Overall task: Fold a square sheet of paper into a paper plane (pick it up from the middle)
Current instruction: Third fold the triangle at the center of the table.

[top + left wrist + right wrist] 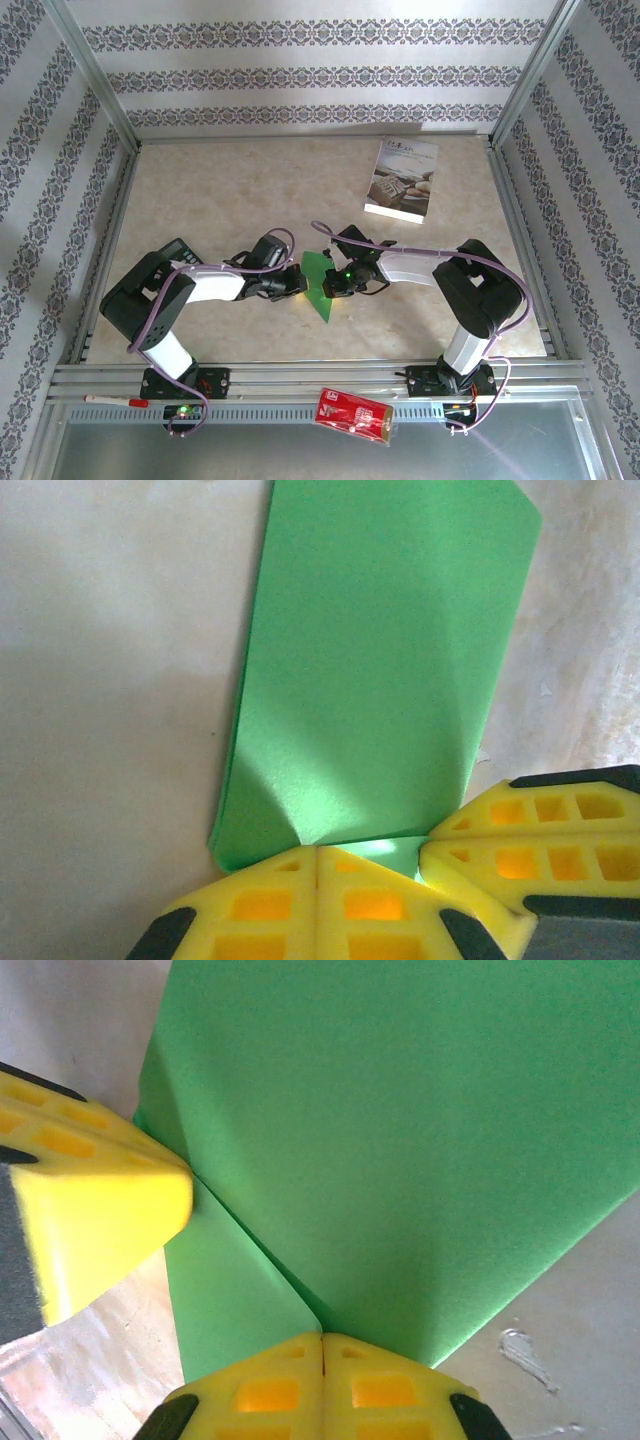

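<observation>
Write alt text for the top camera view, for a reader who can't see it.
The left claw and right claw, both shut, meet from opposite sides on a folded green paper near the front of a pale table. A booklet lies at the back right, and a red packet sits on the metal rail in front.

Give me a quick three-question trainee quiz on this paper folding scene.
1. True or false: the green paper lies as a flat, unfolded square.
2. Where is the red packet? A) against the far wall B) on the near rail, between the arm bases C) under the paper
3. Are the left end effector and the right end effector open or shut?

Key: 1 false, it shows folds; 2 B; 3 both shut, tips at the paper.
</observation>
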Tool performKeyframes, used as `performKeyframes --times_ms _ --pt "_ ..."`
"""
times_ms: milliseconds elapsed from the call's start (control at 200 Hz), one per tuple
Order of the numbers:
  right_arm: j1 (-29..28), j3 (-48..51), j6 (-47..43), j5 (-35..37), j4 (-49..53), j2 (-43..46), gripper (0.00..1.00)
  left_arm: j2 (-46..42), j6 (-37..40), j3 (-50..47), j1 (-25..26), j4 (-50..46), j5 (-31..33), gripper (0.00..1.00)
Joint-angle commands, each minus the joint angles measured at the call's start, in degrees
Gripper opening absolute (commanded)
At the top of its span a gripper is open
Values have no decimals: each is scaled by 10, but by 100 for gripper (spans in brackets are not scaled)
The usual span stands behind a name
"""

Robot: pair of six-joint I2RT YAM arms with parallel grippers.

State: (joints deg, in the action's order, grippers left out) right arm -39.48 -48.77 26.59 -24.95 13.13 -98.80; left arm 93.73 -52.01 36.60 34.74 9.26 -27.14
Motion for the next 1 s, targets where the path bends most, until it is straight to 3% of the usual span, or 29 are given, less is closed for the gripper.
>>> performKeyframes --times_ms 0,160,525,749,999 --pt "-2 21 -12 52 47 -45 1 -31 21 -4 -7 -28 -2 5" --pt "-2 21 -12 55 50 -41 1 -51 -4 -5 7 4 -25 8" --pt "-2 23 -8 55 49 -40 1 8 -66 -11 61 88 -45 7" --pt "-1 22 -11 55 49 -42 1 31 -56 -21 60 36 -20 5" --pt "-1 20 -12 55 50 -43 1 -11 -58 -30 57 61 -31 7"
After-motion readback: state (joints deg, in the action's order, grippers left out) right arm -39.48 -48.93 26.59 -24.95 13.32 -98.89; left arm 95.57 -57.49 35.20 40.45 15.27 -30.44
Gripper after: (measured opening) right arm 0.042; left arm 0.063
